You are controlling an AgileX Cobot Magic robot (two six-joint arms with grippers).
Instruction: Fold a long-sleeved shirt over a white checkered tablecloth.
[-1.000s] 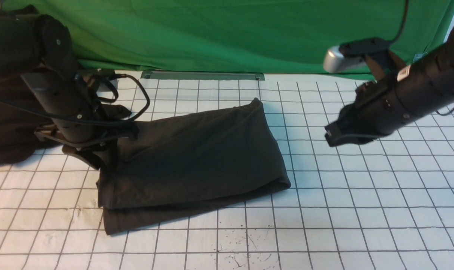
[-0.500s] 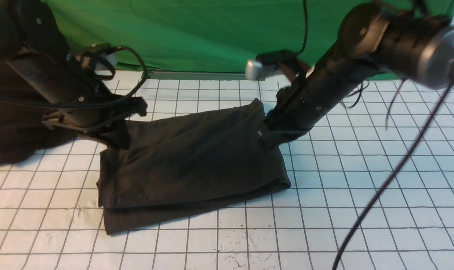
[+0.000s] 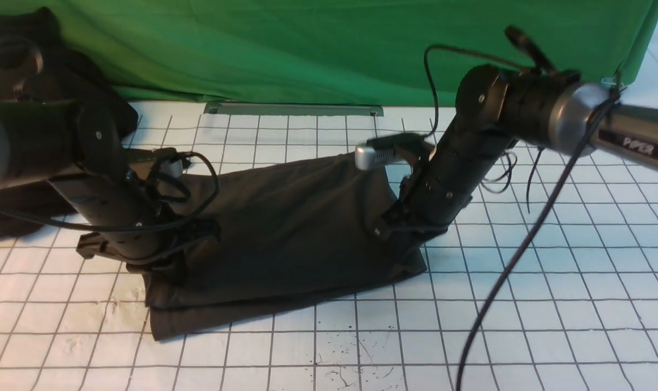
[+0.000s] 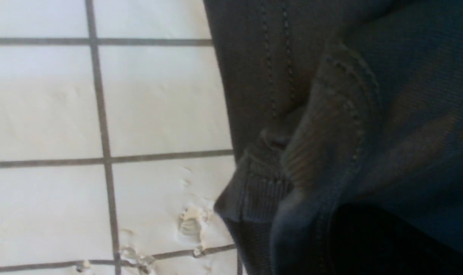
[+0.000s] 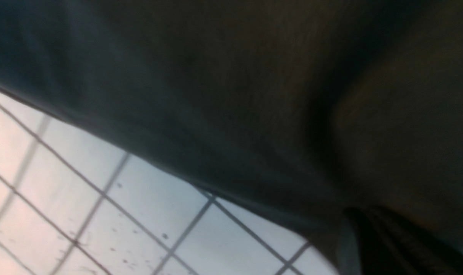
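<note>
Now the long-sleeved shirt [image 3: 285,233] lies folded into a dark block in the middle of the white checkered tablecloth [image 3: 524,304]. One more fold may or may not be about to start. The left pincer [image 3: 168,266] is down on the shirt's left end and shut, but whether on cloth or not, I cannot tell. The right pincer [image 3: 402,250] is shut too, pressed onto the right end. If no fold is coming, both should next pull away and leave the shirt as it is.
</note>
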